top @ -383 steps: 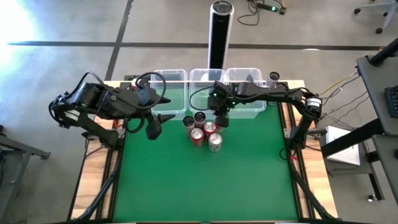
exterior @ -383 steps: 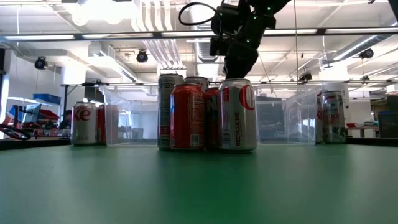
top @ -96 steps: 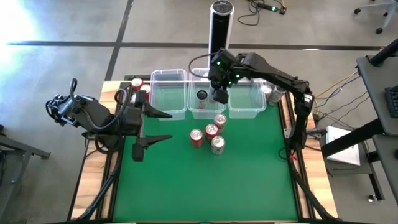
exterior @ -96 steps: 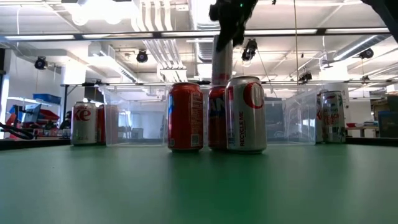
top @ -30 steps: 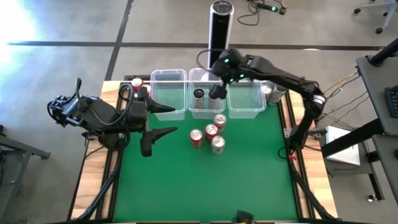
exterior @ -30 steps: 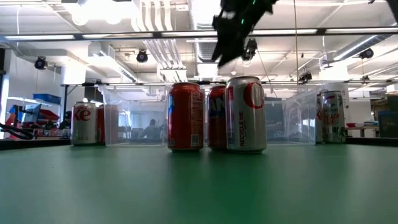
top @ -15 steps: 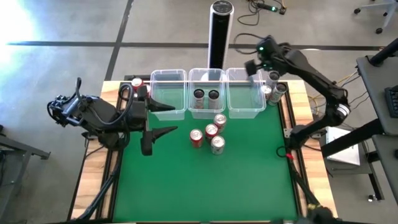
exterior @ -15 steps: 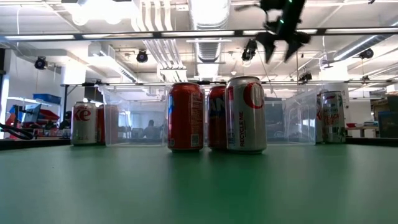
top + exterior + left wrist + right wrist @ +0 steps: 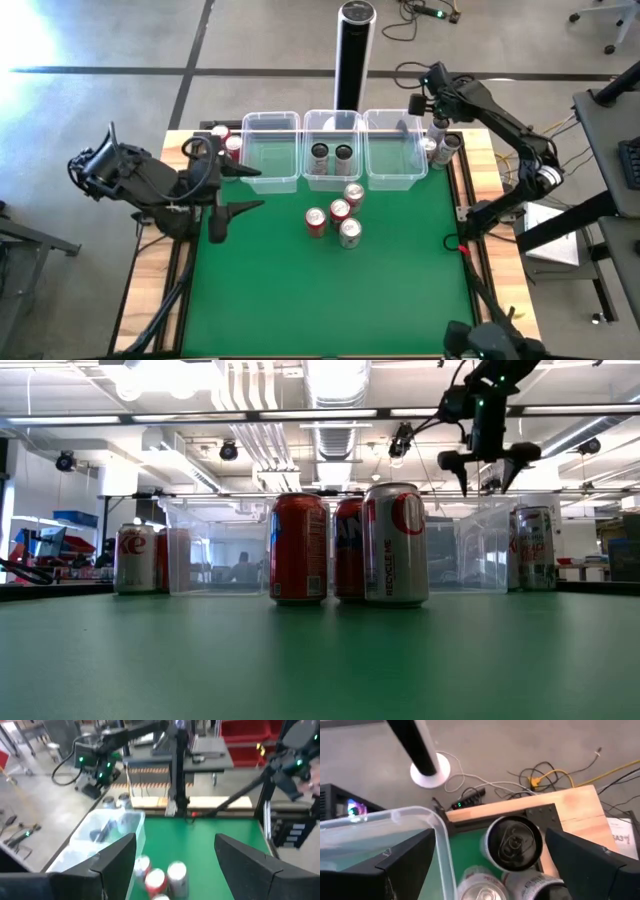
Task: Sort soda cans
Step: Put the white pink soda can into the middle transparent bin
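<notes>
The silver can (image 9: 396, 544) at the front of the bench's middle cluster carries vertical lettering reading "RECYCLE ME". Markings on the other cans are too blurred or cut off to read.

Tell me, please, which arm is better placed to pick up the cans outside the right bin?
The right arm. Its open gripper hovers directly above those cans, while the left gripper waits open near the table's left edge.
</notes>
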{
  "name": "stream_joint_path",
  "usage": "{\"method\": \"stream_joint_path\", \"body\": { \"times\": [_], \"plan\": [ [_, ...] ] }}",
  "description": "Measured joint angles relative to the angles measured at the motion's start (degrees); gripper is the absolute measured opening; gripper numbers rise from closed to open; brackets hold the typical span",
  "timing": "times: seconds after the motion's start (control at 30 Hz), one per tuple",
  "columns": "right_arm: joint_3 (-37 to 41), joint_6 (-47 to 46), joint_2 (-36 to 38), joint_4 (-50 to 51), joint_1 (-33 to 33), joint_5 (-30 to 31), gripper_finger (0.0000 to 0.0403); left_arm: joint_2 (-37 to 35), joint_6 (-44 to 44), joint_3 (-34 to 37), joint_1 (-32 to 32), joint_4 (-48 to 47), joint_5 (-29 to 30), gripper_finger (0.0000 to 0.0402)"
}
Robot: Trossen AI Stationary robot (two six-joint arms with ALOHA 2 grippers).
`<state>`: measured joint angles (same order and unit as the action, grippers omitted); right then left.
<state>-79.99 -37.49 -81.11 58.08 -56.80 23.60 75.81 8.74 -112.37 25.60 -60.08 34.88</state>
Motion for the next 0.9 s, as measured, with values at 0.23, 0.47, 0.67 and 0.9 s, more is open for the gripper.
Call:
{"method": "stream_joint_path", "body": {
  "times": [0.23, 0.47, 0.67, 0.9],
  "plan": [
    [-0.09, -5.12, -2.87, 0.85, -0.43, 0.88, 0.0373, -4.06, 0.79, -0.01, 0.23, -9.26, -1.69, 0.0254],
    [0.0, -9.87, -4.67, -1.0, -0.52, 4.32, 0.0373, -7.38, 0.06, -0.01, -1.1, -9.55, 6.82, 0.0254],
    [-0.04, -20.31, -1.91, 4.91, 3.75, 9.46, 0.0366, -9.16, -1.92, 0.44, -4.34, -10.64, 8.93, 0.0254],
    [0.22, -26.4, -1.54, 8.32, 4.61, 11.37, 0.034, -14.21, -10.37, 0.43, -9.09, -10.88, 1.85, 0.0254]
  ]
}}
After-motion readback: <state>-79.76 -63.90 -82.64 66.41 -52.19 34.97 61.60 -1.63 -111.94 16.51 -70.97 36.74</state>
